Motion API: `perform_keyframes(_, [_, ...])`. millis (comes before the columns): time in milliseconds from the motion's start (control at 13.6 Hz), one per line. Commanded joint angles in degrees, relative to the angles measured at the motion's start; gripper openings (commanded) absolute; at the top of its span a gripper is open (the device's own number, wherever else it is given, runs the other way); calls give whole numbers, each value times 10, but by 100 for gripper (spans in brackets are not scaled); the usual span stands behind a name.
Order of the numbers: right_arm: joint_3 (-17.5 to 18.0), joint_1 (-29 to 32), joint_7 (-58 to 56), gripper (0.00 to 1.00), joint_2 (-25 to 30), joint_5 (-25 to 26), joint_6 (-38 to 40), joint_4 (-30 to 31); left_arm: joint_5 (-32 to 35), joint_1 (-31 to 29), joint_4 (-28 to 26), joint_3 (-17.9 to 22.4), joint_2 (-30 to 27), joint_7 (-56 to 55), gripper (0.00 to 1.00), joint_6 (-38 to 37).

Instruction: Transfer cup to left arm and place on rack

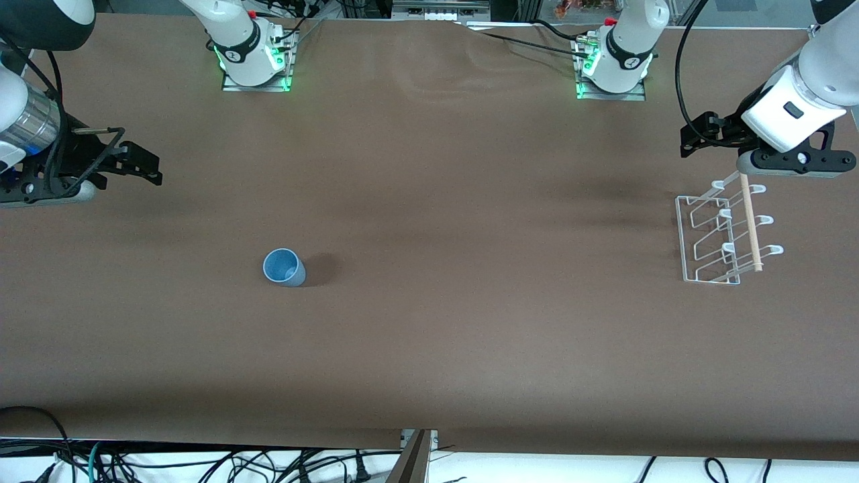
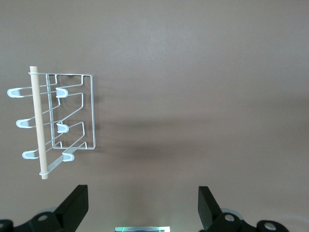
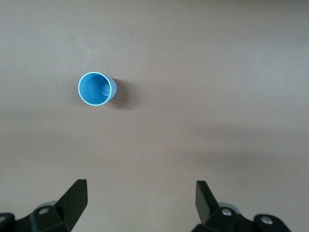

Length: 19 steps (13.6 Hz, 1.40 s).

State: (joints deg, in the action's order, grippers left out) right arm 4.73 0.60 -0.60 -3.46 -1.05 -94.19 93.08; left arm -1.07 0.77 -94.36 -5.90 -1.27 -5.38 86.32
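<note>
Fingers (image 2: 75,210) (image 3: 72,200) of both arms spread wide, tips in view; cup (image 1: 283,267) upright.

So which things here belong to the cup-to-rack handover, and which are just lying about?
Belongs to the job:
- cup, upright, untouched
- rack with its wooden dowel, at the left arm's end
- right gripper, fingers open, waiting
- left gripper, fingers open, waiting

Just lying about:
- loose cables under the table's near edge

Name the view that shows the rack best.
The left wrist view: the rack is large there, with its pegs and wooden rod plain. The front view shows it small at the left arm's end of the table. The right wrist view shows none of it.
</note>
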Motion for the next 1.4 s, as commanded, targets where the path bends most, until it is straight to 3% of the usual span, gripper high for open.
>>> perform_keyframes(0, [0, -3, -5, 99, 0, 8, -12, -3, -2, 1, 8, -1, 1, -3, 100, -5])
perform_keyframes(1327, [-1, -3, -9, 99, -3, 7, -21, -8, -2, 0, 8, 0, 1, -3, 100, -5])
